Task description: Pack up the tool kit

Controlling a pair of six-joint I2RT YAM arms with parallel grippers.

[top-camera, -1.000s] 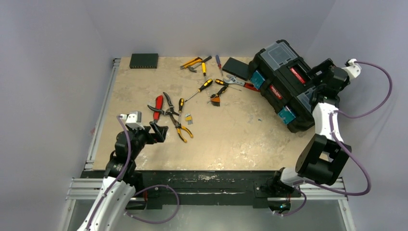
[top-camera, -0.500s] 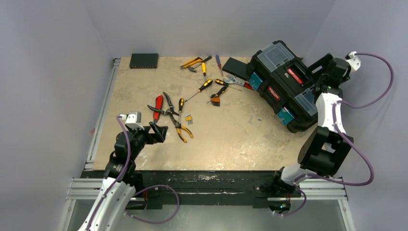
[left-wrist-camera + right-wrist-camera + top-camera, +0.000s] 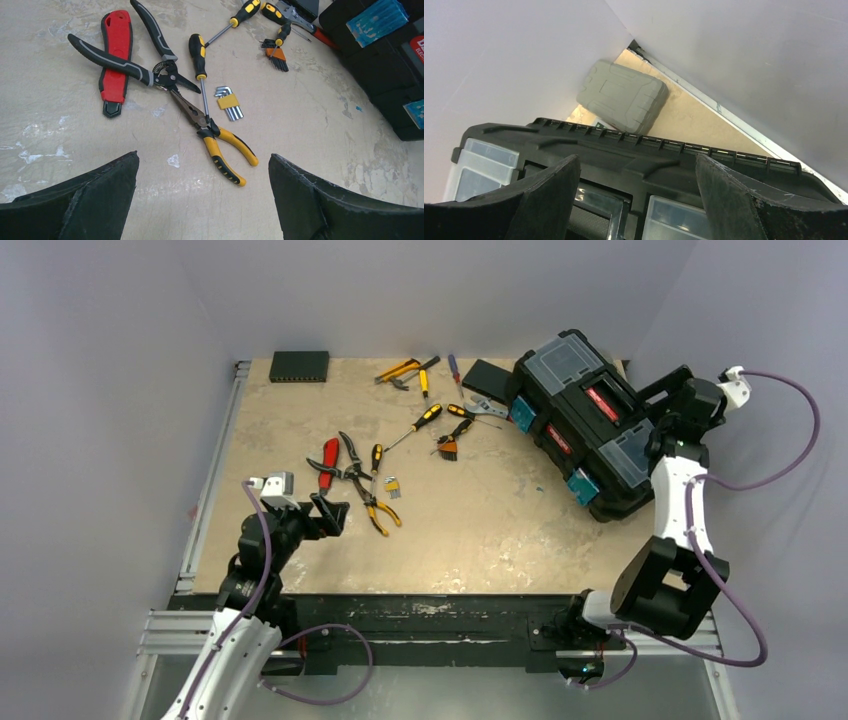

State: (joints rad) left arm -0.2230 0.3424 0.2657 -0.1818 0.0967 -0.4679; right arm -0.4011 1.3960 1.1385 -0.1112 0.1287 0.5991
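The scuffed beige table (image 3: pixel 470 530) carries a black toolbox (image 3: pixel 585 430) at upper right, scattered yellow-black and red-handled hand tools (image 3: pixel 428 417) across the upper middle, and a flat black box (image 3: pixel 299 365) at upper left.

The toolbox (image 3: pixel 380 70) runs off the right edge of the left wrist view. In the right wrist view it hides the grey case's (image 3: pixel 622 96) lower edge.

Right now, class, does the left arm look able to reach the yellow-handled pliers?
Probably yes. The yellow-handled pliers lie just ahead of the left arm, whose jaws stand open, with only bare table in between.
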